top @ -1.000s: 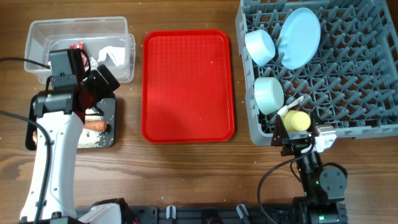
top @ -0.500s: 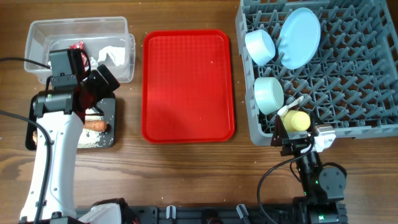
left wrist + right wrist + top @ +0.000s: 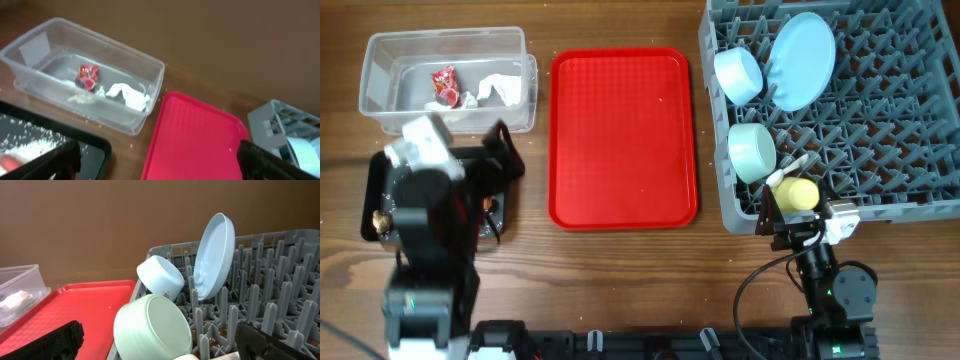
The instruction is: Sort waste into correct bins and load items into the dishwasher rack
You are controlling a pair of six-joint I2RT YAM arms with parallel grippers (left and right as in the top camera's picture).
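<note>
Far left, the clear plastic tub (image 3: 380, 60) holds the crinkly red wrapper (image 3: 445, 82) and crumpled tissue (image 3: 498, 88), so I'd guess that's the dry trash bin. The black tray (image 3: 50, 125) beside it is dusted with rice grains (image 3: 27, 144). The left gripper (image 3: 157, 150) hangs above, fingers spread wide and empty. The red tray (image 3: 623, 140) sits in the middle. The pegged grey rack (image 3: 900, 150) props the plate (image 3: 802, 60) and two bowls (image 3: 738, 75) on edge, probably for draining. The yellow cup (image 3: 798, 193) and spoon (image 3: 790, 168) are at its near edge. The right gripper (image 3: 157, 330) is spread too, gripping nothing.
</note>
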